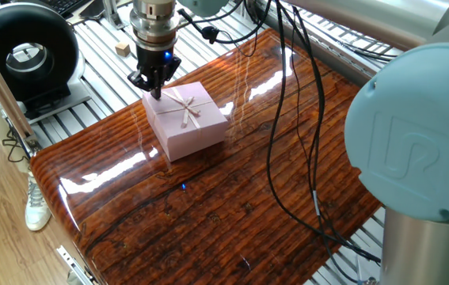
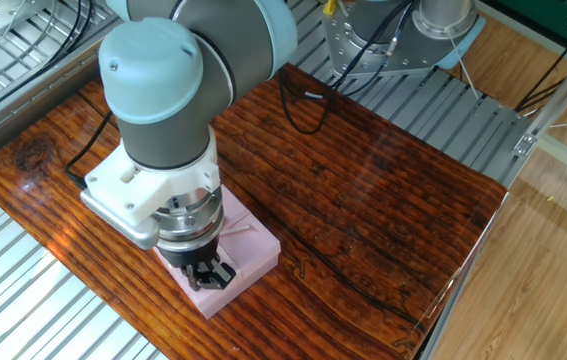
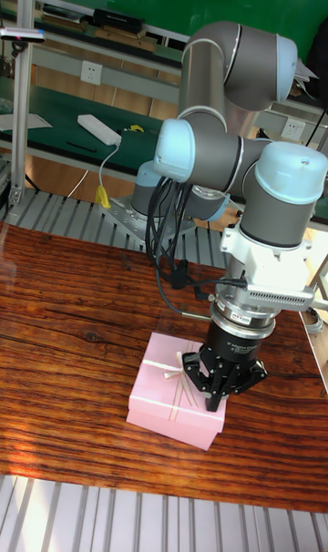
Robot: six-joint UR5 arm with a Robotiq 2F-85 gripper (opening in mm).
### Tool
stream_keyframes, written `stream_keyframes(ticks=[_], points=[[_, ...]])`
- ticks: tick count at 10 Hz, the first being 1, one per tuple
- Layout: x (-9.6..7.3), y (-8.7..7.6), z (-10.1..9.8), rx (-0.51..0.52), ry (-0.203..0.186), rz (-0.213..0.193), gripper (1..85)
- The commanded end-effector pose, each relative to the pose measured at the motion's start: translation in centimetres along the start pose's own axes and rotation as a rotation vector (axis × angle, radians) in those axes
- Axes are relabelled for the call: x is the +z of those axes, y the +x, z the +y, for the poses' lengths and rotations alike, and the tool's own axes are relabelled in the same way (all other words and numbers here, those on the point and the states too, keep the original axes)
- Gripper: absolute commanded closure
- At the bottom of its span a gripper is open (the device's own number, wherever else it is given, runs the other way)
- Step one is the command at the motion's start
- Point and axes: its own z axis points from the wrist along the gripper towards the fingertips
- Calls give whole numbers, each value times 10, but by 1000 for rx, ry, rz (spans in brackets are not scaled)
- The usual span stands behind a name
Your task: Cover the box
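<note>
A pale pink box [image 1: 186, 120] sits on a glossy, striped reddish-brown wooden table [image 1: 232, 198].

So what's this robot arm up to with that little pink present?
The arm has a pink gift box in front of it on the wooden table. The lid, tied with a thin ribbon bow, sits on the box, so it looks covered. The gripper is at one corner of the lid with its fingers close together, holding nothing. Whether it touches the lid is hard to tell.
</note>
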Motion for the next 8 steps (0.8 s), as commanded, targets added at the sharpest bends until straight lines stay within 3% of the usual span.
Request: stream_keyframes(ticks=[1,8], points=[[3,-4,2,8,-8,-8,847],[22,-9,-1,7,0,-34,847]])
